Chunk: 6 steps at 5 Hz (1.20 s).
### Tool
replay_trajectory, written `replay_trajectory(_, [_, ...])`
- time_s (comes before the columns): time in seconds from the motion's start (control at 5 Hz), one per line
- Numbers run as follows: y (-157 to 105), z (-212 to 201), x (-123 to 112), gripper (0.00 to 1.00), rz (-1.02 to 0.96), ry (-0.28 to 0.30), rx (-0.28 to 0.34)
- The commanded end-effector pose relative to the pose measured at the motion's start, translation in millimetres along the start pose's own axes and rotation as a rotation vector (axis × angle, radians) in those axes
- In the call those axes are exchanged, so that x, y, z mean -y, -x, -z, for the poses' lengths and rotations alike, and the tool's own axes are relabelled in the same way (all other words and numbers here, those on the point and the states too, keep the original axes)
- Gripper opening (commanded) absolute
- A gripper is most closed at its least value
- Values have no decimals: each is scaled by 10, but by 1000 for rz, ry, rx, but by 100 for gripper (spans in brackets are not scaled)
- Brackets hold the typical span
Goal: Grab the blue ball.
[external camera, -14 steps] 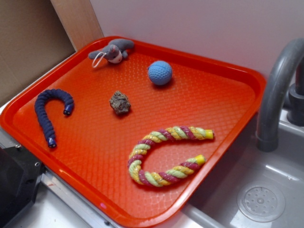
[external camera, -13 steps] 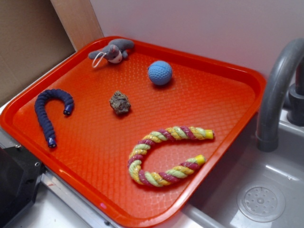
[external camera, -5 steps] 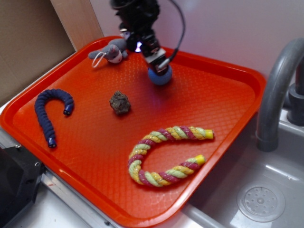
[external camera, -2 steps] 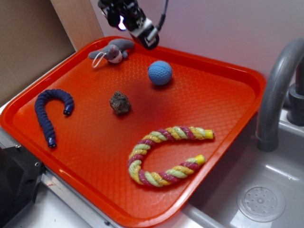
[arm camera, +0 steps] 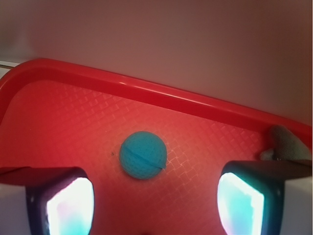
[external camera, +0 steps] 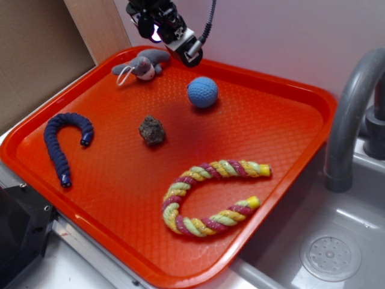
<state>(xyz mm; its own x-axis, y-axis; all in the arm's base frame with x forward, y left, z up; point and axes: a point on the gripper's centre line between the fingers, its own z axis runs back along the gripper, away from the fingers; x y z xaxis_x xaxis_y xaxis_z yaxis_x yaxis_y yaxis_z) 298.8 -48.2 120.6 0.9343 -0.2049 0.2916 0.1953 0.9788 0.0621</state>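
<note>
Blue ball (external camera: 203, 92) rests untouched on the orange tray (external camera: 289, 129) near its back rim, lying below and slightly right of the raised gripper (external camera: 187, 53), whose fingers (arm camera: 63, 203) stand wide apart, holding nothing, with the ball centred between them in the wrist view.

A plain pale wall (external camera: 271, 36) closes the far side. At far left stands a brown board (external camera: 36, 54) with a lighter wooden strip (external camera: 99, 27) beside it. To the right, a grey sink (external camera: 325, 241) holds a round drain (external camera: 331, 257), with a curved grey faucet (external camera: 352, 114) above it.
</note>
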Motion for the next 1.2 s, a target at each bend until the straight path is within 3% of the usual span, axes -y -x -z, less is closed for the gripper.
replay_trajectory(0.0, [-77,-115,41,100,9,-2,38])
replay_trajectory(0.4, [-109,498,275,100,136,-16,-105])
replay_trajectory(0.6, [-99,540,273,100,148,-7,-111])
replay_trajectory(1.0, [-76,848,21,100,89,-41,-202])
